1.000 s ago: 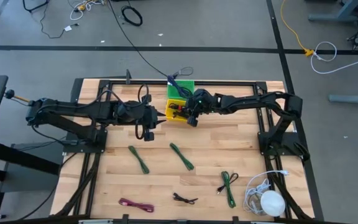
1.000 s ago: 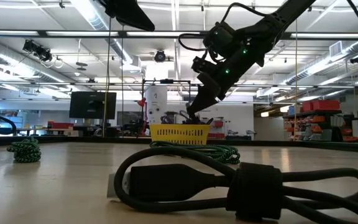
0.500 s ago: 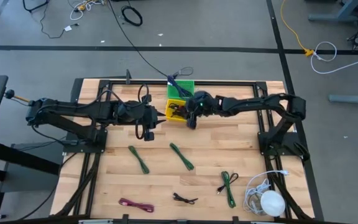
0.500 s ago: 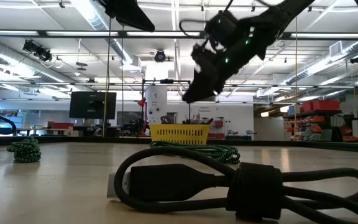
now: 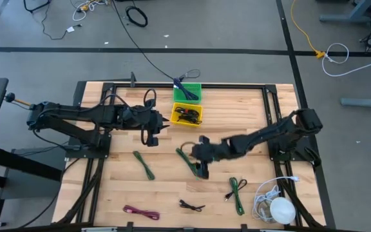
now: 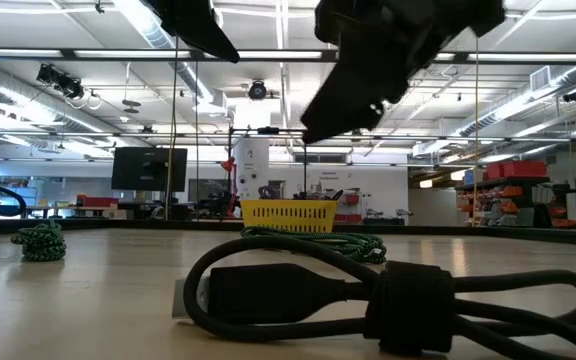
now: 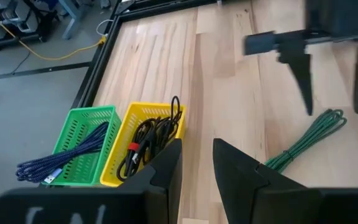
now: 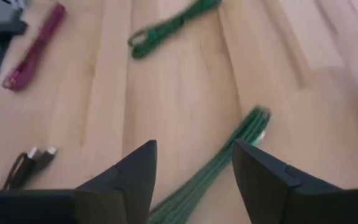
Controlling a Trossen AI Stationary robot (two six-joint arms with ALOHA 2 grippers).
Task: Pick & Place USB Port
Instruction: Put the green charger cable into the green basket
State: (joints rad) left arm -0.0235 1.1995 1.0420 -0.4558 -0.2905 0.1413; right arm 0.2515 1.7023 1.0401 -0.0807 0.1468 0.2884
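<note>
- Yellow bin sat beside a green bin at the table's far edge, with dark cables in it
- Right gripper hung with fingers spread and empty over the middle green cable (bundled, lying loose on the wood)
- Left gripper waited just left of the yellow bin; jaws slightly apart, holding nothing visible
- Other cables lay nearer the front: green, green, pink, black
</note>
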